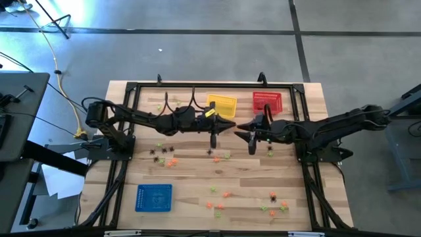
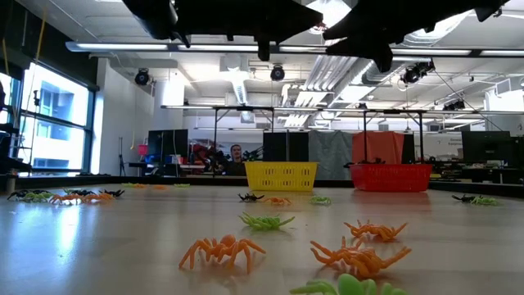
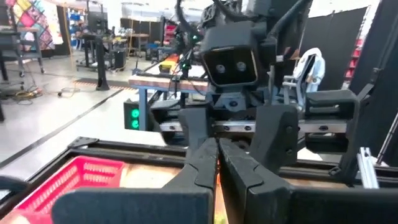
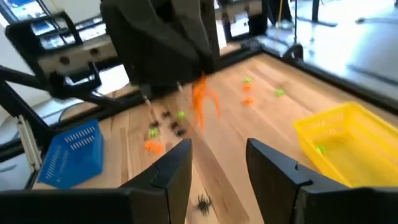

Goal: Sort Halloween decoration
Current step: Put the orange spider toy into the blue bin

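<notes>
Left gripper [image 1: 227, 125]: raised over the table centre, fingers [image 3: 205, 163] pressed together on an orange spider [image 4: 202, 102], which dangles below the jaws clear of the wood. In the left wrist view a thin orange sliver shows in the seam between the closed fingers.

Right gripper [image 1: 242, 130]: raised just beside the left one, at its 3 o'clock, facing it. Jaws stand apart, nothing between them; the right wrist view looks through the gap at the hanging spider.

Outward from the grippers, on the table [image 1: 191, 197]:
- Yellow basket [image 1: 222, 105], at 12 o'clock from the left gripper, near the far edge; a light green trinket [image 4: 319, 149] lies inside it.
- Red basket [image 1: 267, 102], beside the yellow one, toward 1 o'clock.
- Blue basket [image 1: 154, 197], at 7 o'clock, well apart, near the front edge.
- Halloween decoration: a black spider [image 4: 203, 202] on the wood under the right gripper; a mixed group [image 1: 163, 155] of black, orange and green pieces at 8 o'clock; more scattered pieces [image 1: 273, 204] at 5 o'clock near the front right; orange spiders [image 2: 221, 249] and green ones [image 2: 266, 220] close to the low camera.

No readable brand, label or writing on the baskets, arms or table.
</notes>
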You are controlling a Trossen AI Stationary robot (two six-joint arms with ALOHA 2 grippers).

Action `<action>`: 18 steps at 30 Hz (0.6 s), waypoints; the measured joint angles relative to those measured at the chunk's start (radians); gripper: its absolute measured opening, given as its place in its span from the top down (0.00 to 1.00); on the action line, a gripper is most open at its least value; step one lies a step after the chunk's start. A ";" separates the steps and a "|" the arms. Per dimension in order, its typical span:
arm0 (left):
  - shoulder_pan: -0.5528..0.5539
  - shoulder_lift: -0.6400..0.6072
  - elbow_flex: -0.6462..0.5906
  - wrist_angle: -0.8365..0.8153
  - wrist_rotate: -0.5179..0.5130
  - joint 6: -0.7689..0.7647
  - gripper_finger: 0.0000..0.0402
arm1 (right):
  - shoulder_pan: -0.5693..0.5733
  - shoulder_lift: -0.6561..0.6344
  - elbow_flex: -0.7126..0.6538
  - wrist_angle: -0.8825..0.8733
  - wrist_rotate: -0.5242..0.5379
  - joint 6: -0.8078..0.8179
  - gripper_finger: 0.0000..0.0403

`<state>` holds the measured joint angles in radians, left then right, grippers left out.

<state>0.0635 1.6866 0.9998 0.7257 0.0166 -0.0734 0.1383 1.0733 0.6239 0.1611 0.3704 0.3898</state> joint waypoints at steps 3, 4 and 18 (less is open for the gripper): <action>0.020 -0.036 0.000 -0.048 -0.003 0.008 1.00 | 0.000 -0.021 0.000 -0.084 0.000 0.047 0.64; 0.025 -0.052 0.000 -0.079 -0.003 0.007 1.00 | 0.000 -0.026 0.000 -0.099 0.001 0.061 0.64; -0.246 -0.329 0.000 -0.995 0.008 -0.431 1.00 | 0.000 -0.048 0.000 -0.254 0.000 0.104 0.66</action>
<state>-0.1824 1.3577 1.0000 -0.2689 0.0249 -0.5040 0.1383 1.0248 0.6239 -0.0933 0.3708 0.4939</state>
